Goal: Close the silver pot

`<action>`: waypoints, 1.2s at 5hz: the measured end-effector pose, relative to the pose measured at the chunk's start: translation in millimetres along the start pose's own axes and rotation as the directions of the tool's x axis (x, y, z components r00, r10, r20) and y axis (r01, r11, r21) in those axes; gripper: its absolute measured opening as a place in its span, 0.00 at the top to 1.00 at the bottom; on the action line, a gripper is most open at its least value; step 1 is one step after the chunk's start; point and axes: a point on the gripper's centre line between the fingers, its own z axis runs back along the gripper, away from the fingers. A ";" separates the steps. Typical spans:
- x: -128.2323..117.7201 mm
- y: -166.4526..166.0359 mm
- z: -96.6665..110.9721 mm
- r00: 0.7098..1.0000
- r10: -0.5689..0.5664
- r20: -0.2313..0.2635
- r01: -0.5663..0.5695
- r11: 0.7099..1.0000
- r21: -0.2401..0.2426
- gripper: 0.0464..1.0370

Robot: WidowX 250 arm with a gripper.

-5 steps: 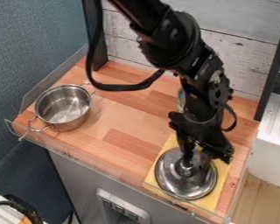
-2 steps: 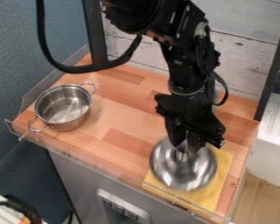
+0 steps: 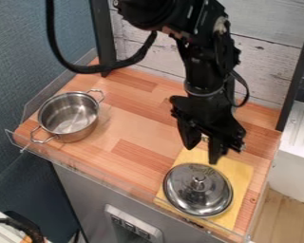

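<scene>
My gripper (image 3: 201,153) hangs just above and behind the silver lid, its fingers spread with nothing between them. The round lid (image 3: 208,195) lies knob up on the yellow cloth (image 3: 236,173) at the counter's right front. At the left stands the silver pot (image 3: 66,117), uncovered and empty, its two wire handles pointing to the back and to the front left.
The wooden counter (image 3: 135,127) has a low clear guard (image 3: 85,172) along its front and left edges. A whitewashed plank wall (image 3: 269,71) stands behind. Bare wood separates pot and cloth.
The lid was lifted in the gripper, blurred in motion, and now rests on the cloth, a little left of where it lay. My gripper has let go of it and opened above it.
</scene>
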 end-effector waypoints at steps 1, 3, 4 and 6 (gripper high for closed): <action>-1.9 1.5 -5.0 1.000 -0.011 -0.020 0.011 1.000 -0.001 0.09; -17.2 2.3 -32.4 0.993 -0.024 -0.117 0.026 1.000 0.017 0.03; -21.6 4.3 -43.4 0.989 -0.031 -0.146 0.036 0.999 0.033 0.07; -25.8 -4.5 -45.9 0.985 -0.052 -0.168 0.059 0.998 0.037 0.64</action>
